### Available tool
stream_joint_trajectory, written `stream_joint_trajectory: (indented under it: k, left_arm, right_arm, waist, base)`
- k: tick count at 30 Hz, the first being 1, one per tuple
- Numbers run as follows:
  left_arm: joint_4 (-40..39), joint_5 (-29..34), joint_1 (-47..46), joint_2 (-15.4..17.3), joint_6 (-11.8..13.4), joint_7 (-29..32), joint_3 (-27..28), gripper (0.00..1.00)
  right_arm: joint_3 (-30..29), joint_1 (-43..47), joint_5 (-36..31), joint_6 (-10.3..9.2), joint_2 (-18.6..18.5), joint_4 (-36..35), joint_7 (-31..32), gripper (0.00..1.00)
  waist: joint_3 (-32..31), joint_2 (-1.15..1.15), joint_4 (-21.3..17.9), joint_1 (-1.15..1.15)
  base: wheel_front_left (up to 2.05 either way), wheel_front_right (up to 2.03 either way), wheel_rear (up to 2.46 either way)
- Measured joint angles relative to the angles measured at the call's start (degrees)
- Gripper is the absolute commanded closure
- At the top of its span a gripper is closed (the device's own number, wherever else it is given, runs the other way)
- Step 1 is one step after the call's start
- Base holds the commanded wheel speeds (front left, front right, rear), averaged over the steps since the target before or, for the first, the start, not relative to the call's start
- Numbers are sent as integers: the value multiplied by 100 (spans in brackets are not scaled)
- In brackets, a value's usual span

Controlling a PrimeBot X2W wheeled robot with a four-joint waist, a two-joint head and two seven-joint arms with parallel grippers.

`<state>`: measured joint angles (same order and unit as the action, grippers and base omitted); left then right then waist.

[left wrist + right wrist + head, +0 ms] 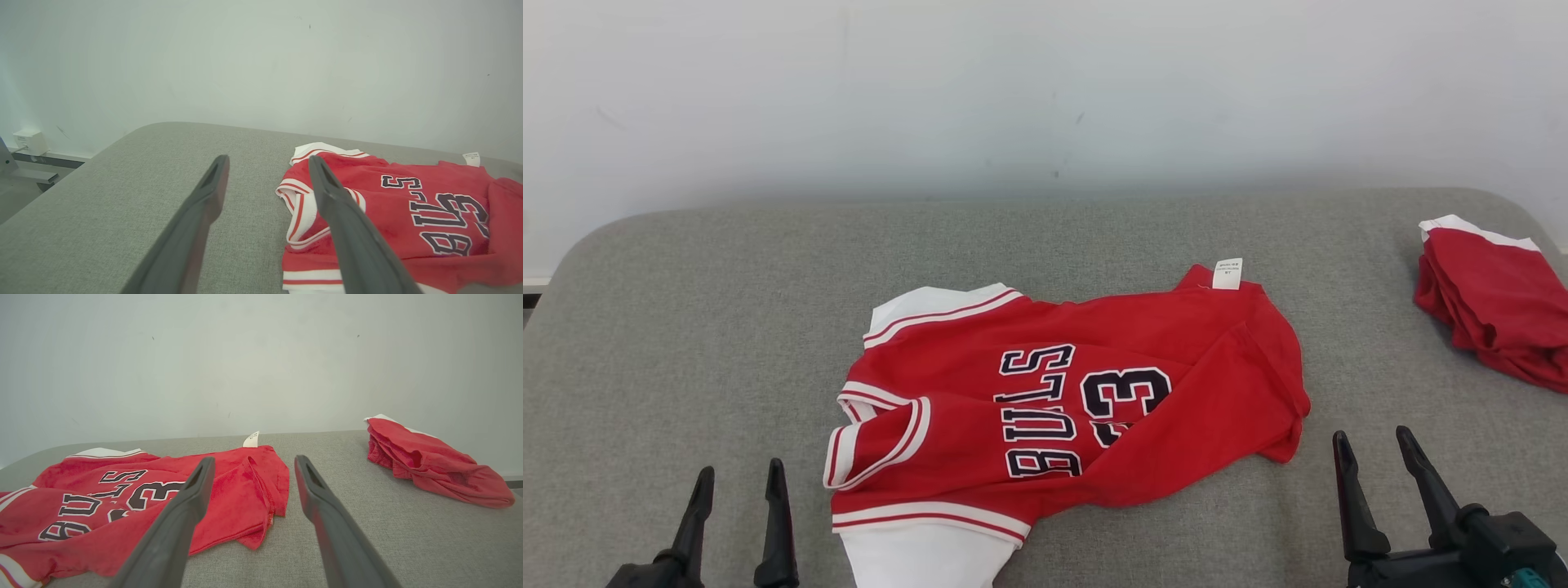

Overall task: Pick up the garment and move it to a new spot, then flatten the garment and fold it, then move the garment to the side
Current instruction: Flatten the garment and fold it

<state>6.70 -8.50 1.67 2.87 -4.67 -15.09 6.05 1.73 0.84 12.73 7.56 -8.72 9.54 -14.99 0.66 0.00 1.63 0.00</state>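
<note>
The garment (pixel 1062 400) is a red jersey with white trim and dark "BULLS 23" lettering, lying crumpled and turned sideways in the middle of the grey padded surface (pixel 686 343). It also appears in the left wrist view as the garment (pixel 408 212) and in the right wrist view as the garment (pixel 122 498). A white tag (pixel 1227 273) sticks up at its far edge. My left gripper (pixel 739 478) stands open near the front edge, left of the jersey's white sleeve. To the right of the jersey's hem, my right gripper (pixel 1372 445) is open too. Nothing sits between either pair of fingers.
A second red cloth with a white edge (pixel 1494 302) lies bunched at the far right of the surface, seen as a heap (pixel 429 461) in the right wrist view. A pale wall (pixel 1045 98) rises right behind the surface. A small white box (pixel 29 142) sits low on the wall at left.
</note>
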Motion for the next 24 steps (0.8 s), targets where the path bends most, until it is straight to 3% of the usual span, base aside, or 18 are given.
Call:
stream_joint_trajectory:
  k: [10, 24]
  left_arm:
    - [423, -16, 89, 0, -103, -3, -409, 0]
    - [1785, -261, 229, 2, -264, -3, -1421, 0]
  right_arm:
    - [-41, -116, 0, -1, -41, 568, -1, 0]
    - [249, -1178, -66, -1, -366, 2239, -1, 0]
  waist:
    - [74, 0, 66, 0]
    - [345, 0, 191, 0]
  base:
    - [0, 0, 0]
    - [0, 0, 0]
